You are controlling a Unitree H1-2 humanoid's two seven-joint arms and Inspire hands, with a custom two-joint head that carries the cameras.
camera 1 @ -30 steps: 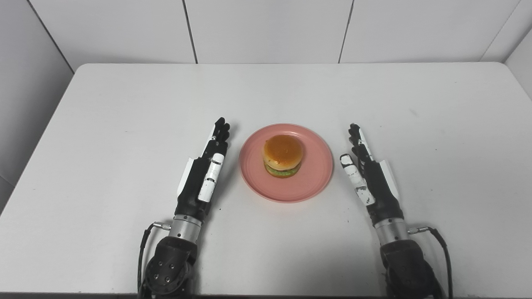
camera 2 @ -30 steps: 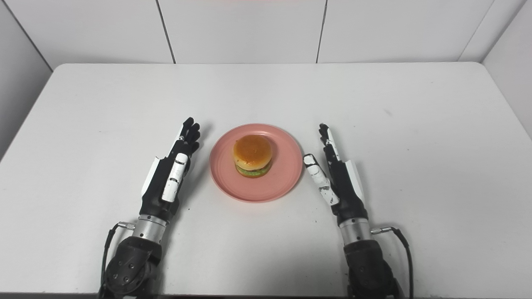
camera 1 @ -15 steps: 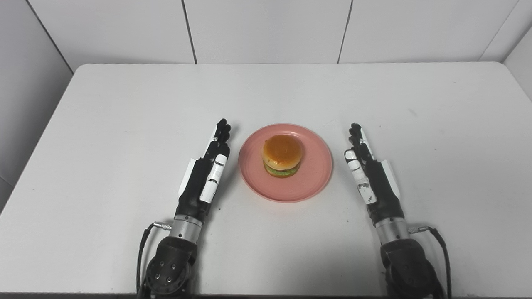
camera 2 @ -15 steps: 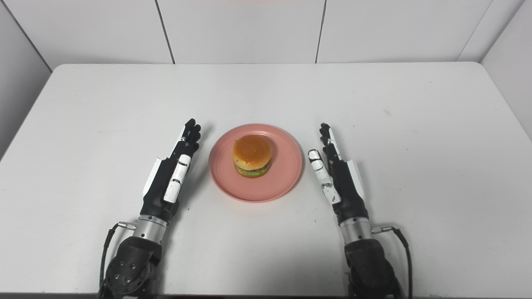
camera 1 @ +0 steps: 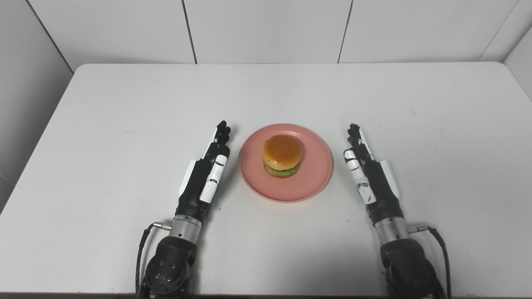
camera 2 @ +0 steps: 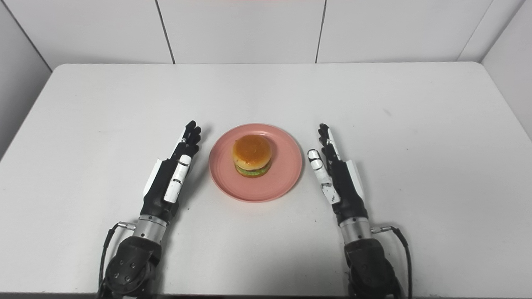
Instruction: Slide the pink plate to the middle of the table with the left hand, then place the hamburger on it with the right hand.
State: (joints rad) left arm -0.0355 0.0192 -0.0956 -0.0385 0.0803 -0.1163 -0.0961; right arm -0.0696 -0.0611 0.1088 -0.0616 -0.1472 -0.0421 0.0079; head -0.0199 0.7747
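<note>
White table (camera 1: pixel 124 104) under the left eye: burger (camera 1: pixel 282 155) sits on the pink plate (camera 1: pixel 309 182) at the middle, left hand (camera 1: pixel 205 174) flat, fingers straight, holding nothing. Right eye: right hand (camera 2: pixel 338 178) likewise empty beside the plate, not touching.

Robot test lab — bare white table (camera 1: pixel 124 104), plain white panelled walls (camera 1: pixel 266 29), nothing homely
</note>
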